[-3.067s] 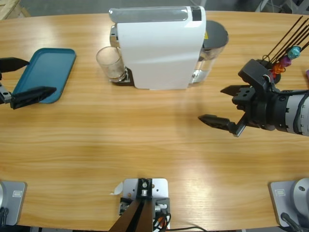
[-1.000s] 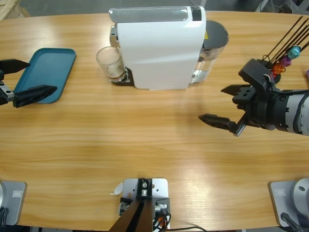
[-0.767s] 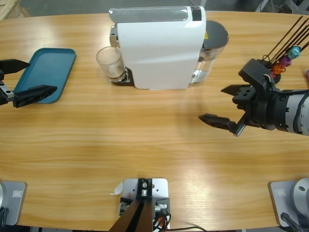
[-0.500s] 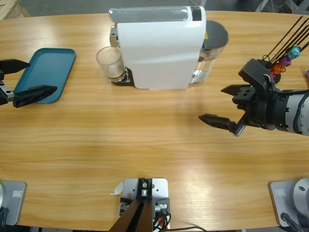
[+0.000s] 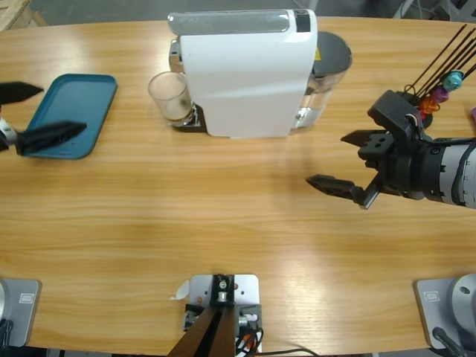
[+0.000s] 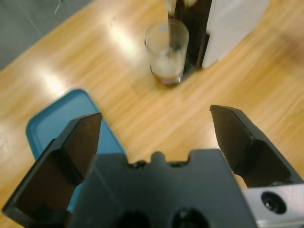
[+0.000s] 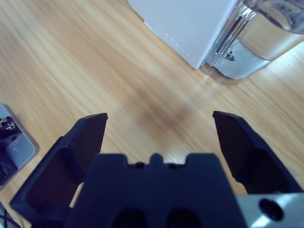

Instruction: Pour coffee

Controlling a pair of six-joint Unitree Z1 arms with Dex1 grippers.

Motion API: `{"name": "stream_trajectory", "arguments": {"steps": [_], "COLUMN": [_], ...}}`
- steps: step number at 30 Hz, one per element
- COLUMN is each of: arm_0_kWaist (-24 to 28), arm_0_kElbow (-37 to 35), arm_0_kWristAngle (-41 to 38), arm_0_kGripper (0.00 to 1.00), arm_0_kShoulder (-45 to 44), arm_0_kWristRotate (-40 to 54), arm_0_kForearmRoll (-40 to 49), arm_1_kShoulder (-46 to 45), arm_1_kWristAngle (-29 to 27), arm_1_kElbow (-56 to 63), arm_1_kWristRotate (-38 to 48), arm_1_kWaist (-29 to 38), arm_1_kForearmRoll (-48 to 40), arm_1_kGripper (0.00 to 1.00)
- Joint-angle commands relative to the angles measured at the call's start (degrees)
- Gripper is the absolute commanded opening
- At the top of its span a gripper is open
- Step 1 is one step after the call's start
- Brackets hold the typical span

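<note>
Both grippers, left (image 5: 28, 113) and right (image 5: 346, 162), gape empty; an empty glass sits by the machine (image 5: 245, 71) near table's far edge.

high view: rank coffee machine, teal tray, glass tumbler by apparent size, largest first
1. coffee machine, by far the largest
2. teal tray, partly hidden by the left gripper
3. glass tumbler, the smallest

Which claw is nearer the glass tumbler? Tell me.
Left. The left claw hangs open over the teal tray, beside the glass tumbler. The right claw sits open to the right of the coffee machine, farther off.
</note>
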Motion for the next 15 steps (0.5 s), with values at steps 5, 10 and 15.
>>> {"name": "stream_trajectory", "arguments": {"steps": [5, 10, 15], "arm_0_kWaist": [-0.5, -0.5, -0.5], "arm_0_kElbow": [-0.7, 2.2, 3.7], "arm_0_kWristAngle": [-4.7, -4.7, -6.3], "arm_0_kGripper": [0.982, 0.913, 0.897], "arm_0_kShoulder": [11.4, 16.6, 20.8], "arm_0_kWristRotate": [2.4, 2.3, 3.3], "arm_0_kForearmRoll": [-10.5, -13.0, -16.1], "arm_1_kShoulder": [-0.2, -0.3, 0.7], "arm_1_kWristAngle": [-1.3, -1.2, -1.0], "arm_1_kElbow": [0.7, 0.9, 1.1], "arm_1_kWristRotate": [2.3, 2.3, 2.3], "arm_1_kWaist": [0.5, 0.5, 0.6], "arm_1_kForearmRoll": [-0.9, -0.7, -0.8], "arm_1_kGripper": [1.0, 1.0, 1.0]}}
